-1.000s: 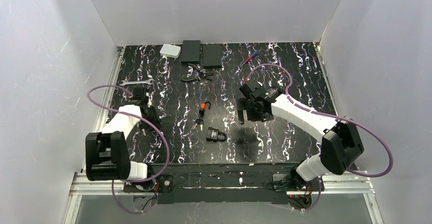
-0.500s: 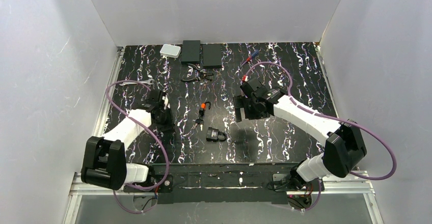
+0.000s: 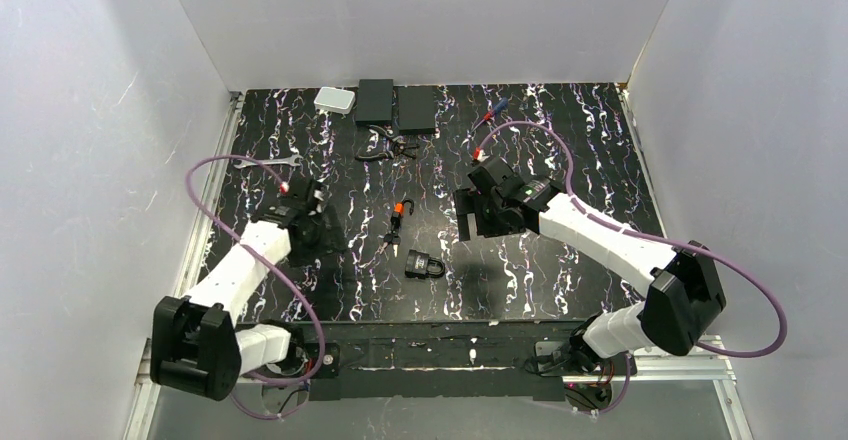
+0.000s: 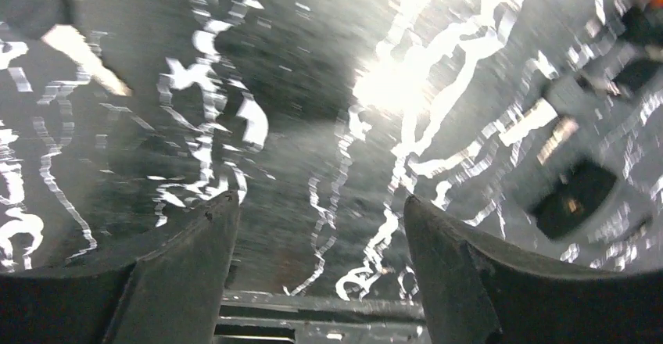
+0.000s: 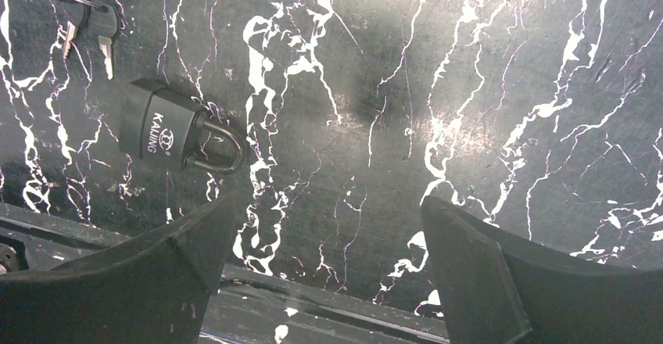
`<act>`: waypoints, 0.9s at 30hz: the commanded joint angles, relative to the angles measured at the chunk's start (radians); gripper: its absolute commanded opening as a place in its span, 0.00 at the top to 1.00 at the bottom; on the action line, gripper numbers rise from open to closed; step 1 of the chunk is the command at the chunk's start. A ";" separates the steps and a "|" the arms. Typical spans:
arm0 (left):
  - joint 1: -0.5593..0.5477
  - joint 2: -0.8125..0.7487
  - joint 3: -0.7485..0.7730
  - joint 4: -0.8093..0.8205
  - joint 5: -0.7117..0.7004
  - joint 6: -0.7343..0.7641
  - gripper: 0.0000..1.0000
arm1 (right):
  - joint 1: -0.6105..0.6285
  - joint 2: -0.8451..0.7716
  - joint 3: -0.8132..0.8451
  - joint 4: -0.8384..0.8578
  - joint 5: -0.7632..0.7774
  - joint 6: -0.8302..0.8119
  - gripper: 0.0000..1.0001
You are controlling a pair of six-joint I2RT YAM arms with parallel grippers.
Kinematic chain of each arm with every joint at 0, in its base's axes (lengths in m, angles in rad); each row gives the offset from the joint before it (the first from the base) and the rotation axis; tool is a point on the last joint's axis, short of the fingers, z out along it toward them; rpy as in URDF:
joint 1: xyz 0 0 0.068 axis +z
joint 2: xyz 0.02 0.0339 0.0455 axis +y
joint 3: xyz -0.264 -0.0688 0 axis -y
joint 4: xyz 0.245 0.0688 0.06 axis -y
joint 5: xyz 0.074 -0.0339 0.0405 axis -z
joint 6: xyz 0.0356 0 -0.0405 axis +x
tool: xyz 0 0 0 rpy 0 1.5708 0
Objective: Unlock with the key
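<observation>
The key (image 3: 394,228) lies between left gripper (image 4: 318,202) and right gripper (image 5: 326,203), untouched.

From nine and three o'clock I had open table (image 3: 560,140) to the key (image 3: 394,228); the padlock (image 3: 424,263) crowded its five o'clock.

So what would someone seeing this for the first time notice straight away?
Probably the black tabletop with white marble veins, filling the middle of the view from above. Near its centre lie a small black padlock with a curved shackle and, just beyond it, the tiny orange-red and black key. The left gripper and right gripper, both open, hang either side, touching neither.
</observation>
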 commanded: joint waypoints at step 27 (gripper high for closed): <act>0.528 0.442 0.160 0.095 -0.073 0.076 0.45 | 0.009 -0.090 -0.034 -0.100 0.100 0.012 0.02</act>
